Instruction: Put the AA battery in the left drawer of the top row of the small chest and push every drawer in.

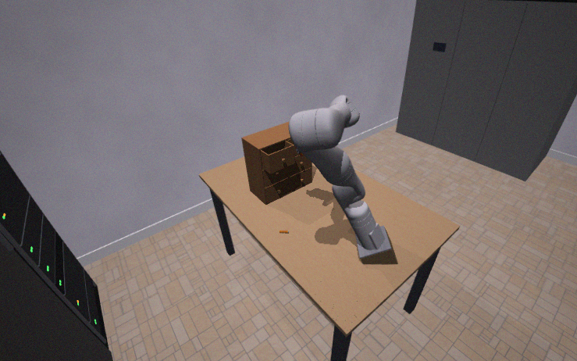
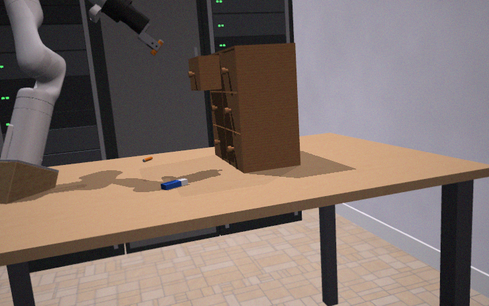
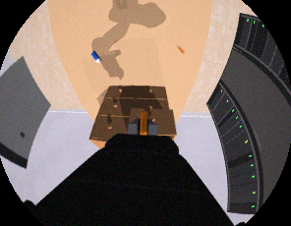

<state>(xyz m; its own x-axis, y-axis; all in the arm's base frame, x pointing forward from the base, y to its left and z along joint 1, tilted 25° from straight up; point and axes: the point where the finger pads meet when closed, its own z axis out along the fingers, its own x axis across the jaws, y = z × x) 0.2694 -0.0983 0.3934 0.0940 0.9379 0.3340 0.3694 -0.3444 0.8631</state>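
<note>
Transport step right now — gripper (image 2: 155, 47) is clamped on the orange AA battery (image 2: 157, 48), high up, just short of the open top-left drawer (image 2: 204, 72) of the chest (image 2: 268, 106) at the table's (image 2: 390, 167) far edge. Next: get over the drawer, then let go.

Open air lay between the gripper (image 2: 155, 47) and the pulled-out top-left drawer (image 2: 204, 72), nothing in the way. The chest (image 2: 265, 110) stood behind it. A blue-white block (image 2: 174, 184) and orange cylinder (image 2: 147, 159) lay well below on the table (image 2: 352, 178).
</note>
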